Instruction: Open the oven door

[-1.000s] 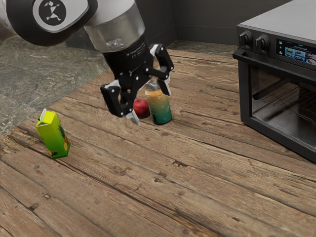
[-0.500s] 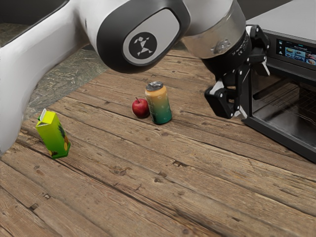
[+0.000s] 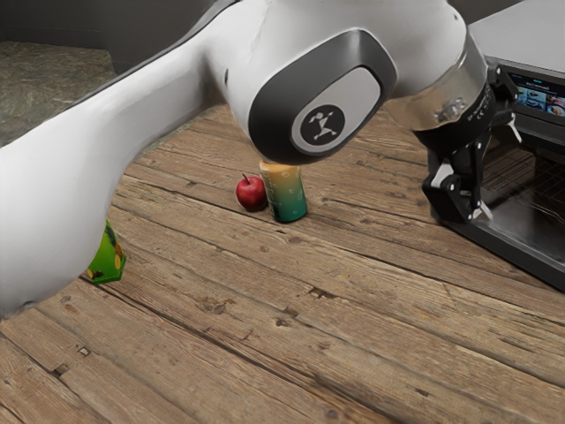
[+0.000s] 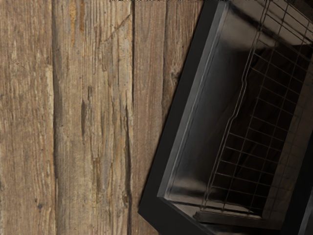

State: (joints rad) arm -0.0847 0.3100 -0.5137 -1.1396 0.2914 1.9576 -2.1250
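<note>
My gripper (image 3: 500, 173) stands open in front of the oven (image 3: 532, 44), at the exterior view's right, its two fingertips well apart and nothing between them. It covers the near part of the door's front and the near end of the handle. The oven door (image 3: 523, 252) looks shut; its dark lower frame runs past the lower fingertip. Whether a finger touches the door, I cannot tell. In the wrist view, the door's black frame (image 4: 182, 110) slants beside the table, and a wire rack (image 4: 252, 147) shows in the dark interior.
On the wooden table (image 3: 353, 291) stand a red apple (image 3: 252, 193) and an orange-green can (image 3: 286, 196), side by side under the arm. A green carton (image 3: 109, 258) is partly hidden behind the arm at the exterior view's left.
My gripper has swung from above the apple and can across to the oven's front, toward the exterior view's right. The arm now covers part of the carton and the can's top.
</note>
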